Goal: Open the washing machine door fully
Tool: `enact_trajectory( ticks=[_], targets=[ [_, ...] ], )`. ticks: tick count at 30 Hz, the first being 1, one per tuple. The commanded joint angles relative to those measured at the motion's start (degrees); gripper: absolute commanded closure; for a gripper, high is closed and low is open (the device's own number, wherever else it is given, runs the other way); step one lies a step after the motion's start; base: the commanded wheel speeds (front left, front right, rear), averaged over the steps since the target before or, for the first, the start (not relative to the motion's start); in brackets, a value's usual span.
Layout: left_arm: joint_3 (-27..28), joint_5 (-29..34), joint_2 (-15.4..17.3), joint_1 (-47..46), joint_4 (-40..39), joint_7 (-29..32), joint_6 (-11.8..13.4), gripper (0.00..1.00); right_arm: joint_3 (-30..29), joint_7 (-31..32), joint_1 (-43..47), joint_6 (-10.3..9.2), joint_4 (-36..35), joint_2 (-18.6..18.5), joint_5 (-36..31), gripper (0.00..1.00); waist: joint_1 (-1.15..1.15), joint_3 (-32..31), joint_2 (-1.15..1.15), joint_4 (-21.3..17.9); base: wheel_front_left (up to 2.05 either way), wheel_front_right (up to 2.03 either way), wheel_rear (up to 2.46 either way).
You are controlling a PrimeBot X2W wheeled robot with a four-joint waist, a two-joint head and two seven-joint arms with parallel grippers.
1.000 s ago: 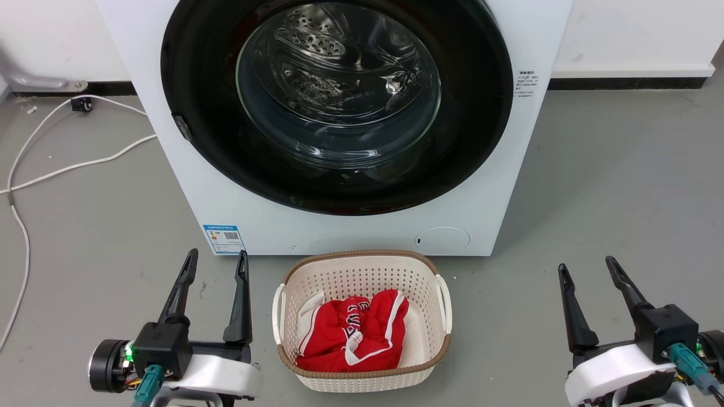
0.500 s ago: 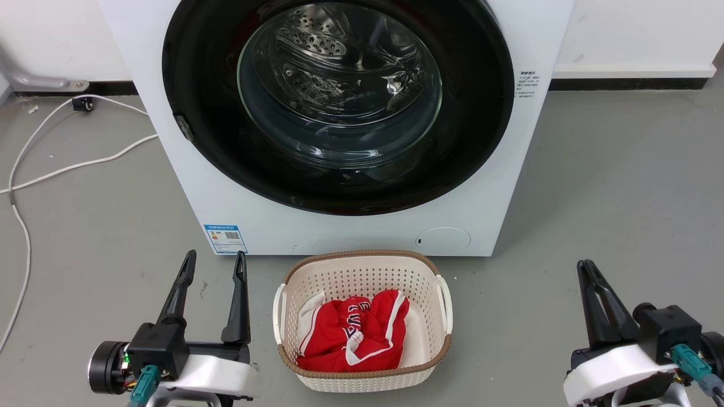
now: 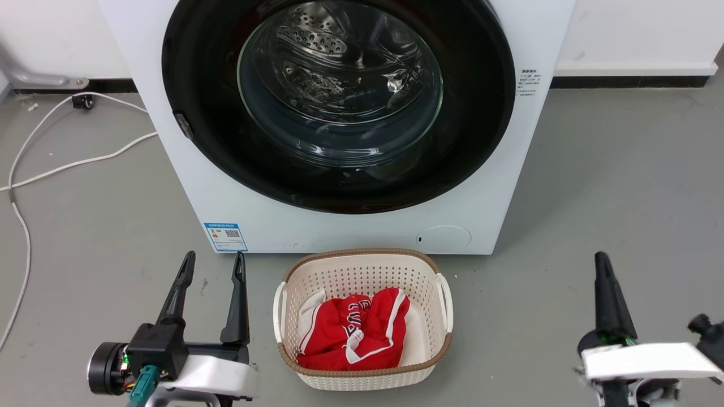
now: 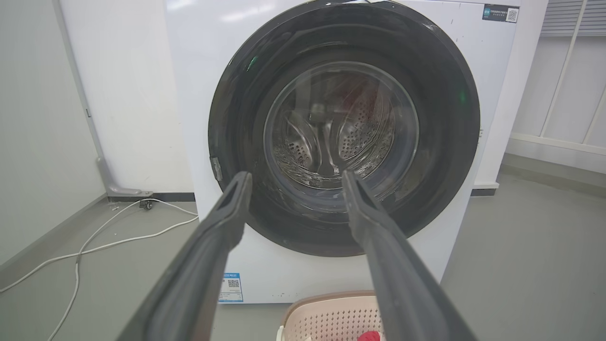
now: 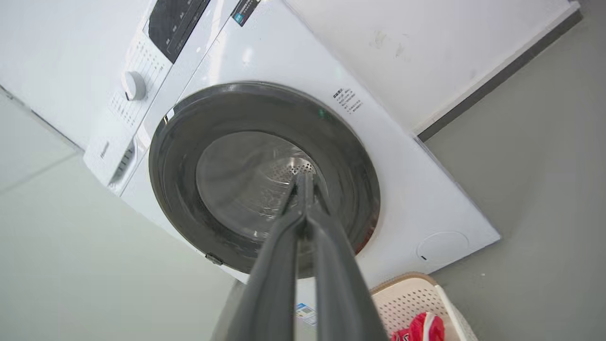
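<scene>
Scanning left to right: my left claw (image 3: 215, 259) hangs spread, empty; ahead, the washing machine door (image 3: 481, 141) lies shut flush on the washing machine (image 3: 237, 195); my right claw (image 3: 600, 259) is pressed together on nothing. I fear its tips skidding off the glossy rim, or an arm clipping the basket (image 3: 362, 252).

So the washing machine door (image 3: 338, 96), glossy black ring with a clear glass bowl, sits shut flush on the white washing machine (image 3: 317, 232), at the far edge of the floor (image 3: 594, 169).

Print on the washing machine (image 3: 339, 232) stickers (image 3: 225, 237) is unreadable.
</scene>
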Motion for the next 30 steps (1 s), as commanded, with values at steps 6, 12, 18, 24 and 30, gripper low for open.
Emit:
enact_trajectory(
  ticks=[6,12,18,24,30],
  targets=[
    [0.6,-0.3,-0.2,-0.8,-0.6,-0.1,-0.2,0.0,1.5,-1.2,-4.4,-0.01,-0.5,0.1,32.2,1.0,0.0,1.6,0.0,-0.2,0.0,0.0,0.0],
    [0.6,-0.7,-0.2,-2.7,-1.5,-0.1,-0.4,0.0,2.0,-1.2,-10.9,-0.01,0.7,0.1,46.2,1.0,0.0,5.2,0.0,-0.1,0.0,0.0,0.0],
    [1.0,-0.9,-0.3,-5.3,-2.7,-0.1,-0.8,0.0,0.2,1.1,-21.8,-0.01,5.8,-1.5,52.6,1.0,0.0,9.7,0.0,0.3,0.0,0.0,0.0],
    [1.4,-1.2,-0.3,-7.7,-3.4,-0.1,-1.4,0.0,-0.9,4.7,-33.2,-0.01,14.5,-5.7,57.3,1.0,0.0,13.1,0.0,0.9,0.0,0.0,0.0],
    [1.7,-0.7,-0.3,-10.2,-4.1,-0.1,-2.2,0.0,2.0,8.5,-46.9,-0.01,26.9,-11.6,58.7,1.0,0.0,16.2,0.0,1.6,0.0,0.0,0.0]
  ],
)
